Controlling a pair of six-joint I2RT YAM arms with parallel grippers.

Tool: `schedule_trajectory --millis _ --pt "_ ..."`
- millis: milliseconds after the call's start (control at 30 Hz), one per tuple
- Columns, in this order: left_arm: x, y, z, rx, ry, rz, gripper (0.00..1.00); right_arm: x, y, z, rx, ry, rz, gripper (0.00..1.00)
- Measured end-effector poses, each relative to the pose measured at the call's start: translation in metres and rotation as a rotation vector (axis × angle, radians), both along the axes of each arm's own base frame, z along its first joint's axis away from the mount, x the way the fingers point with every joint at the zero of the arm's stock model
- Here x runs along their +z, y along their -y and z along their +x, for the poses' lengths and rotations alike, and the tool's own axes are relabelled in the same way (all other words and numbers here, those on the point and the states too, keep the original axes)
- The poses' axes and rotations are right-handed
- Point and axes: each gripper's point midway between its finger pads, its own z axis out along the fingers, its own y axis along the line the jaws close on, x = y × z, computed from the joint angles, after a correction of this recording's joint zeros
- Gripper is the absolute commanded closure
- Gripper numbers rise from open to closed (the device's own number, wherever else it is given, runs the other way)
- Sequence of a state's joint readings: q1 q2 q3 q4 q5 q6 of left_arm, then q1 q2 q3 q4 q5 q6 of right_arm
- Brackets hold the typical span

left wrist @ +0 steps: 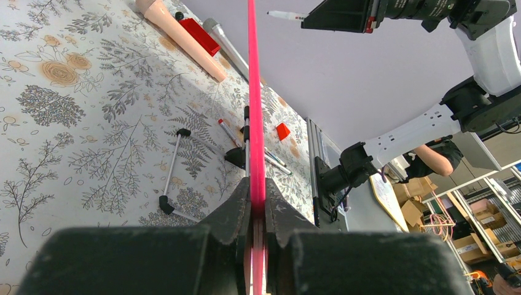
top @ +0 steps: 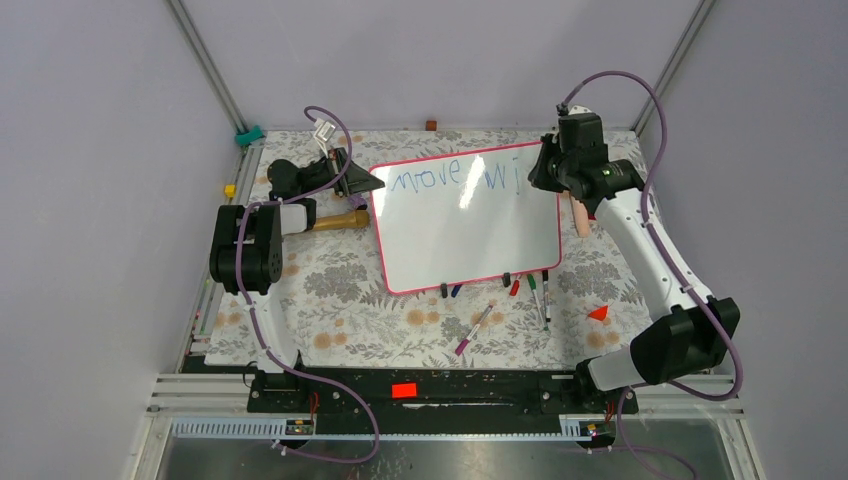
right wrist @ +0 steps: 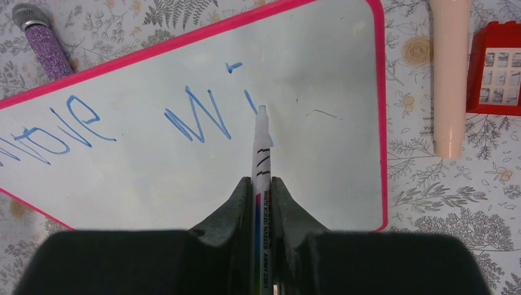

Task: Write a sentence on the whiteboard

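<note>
**On the whiteboard [top: 470, 240], a marker tip at the blue letters**

At the board's left edge, we see the left gripper [left wrist: 257, 206] clamped on the pink rim, its jaws pinched tight against both faces. Over the board's far right corner, the right gripper [right wrist: 262, 184] is closed on a white marker [right wrist: 262, 141], which sticks out past the fingers. The marker's tip sits over a short blue stroke, and we cannot tell whether it touches the surface.

The sentence [top: 455, 176] runs along the board's far edge. It reads "move", then "wi", in wobbly blue letters, and the surface nearer the arms is bare white.

Just right of the board lie a peach cylinder [right wrist: 448, 74] and a red block [right wrist: 491, 67]. Beyond the left edge lies a purple glitter microphone [right wrist: 43, 43]. Along the near edge, by two black clip feet [top: 444, 290], several loose pens [top: 475, 328] lie scattered on the floral tablecloth [top: 330, 290].
</note>
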State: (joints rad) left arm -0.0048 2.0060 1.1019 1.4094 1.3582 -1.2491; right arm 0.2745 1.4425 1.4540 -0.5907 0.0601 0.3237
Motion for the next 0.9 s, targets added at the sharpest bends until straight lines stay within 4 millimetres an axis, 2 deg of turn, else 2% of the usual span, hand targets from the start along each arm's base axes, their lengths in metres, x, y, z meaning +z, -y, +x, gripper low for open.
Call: schedule_trajectory --millis 233,500,900 --pt "0.000 0.000 0.000 0.000 0.001 0.000 1.00 0.006 0.000 0.009 -0.002 0.012 0.004 1.00" --pt "0.000 0.000 0.000 0.001 -0.007 -0.001 1.00 -0.013 -0.008 0.025 0.010 -0.047 -0.001 1.00" --pt "0.000 0.000 0.000 0.001 -0.006 -0.001 1.00 -0.014 0.013 0.025 -0.066 -0.062 -0.067 1.00"
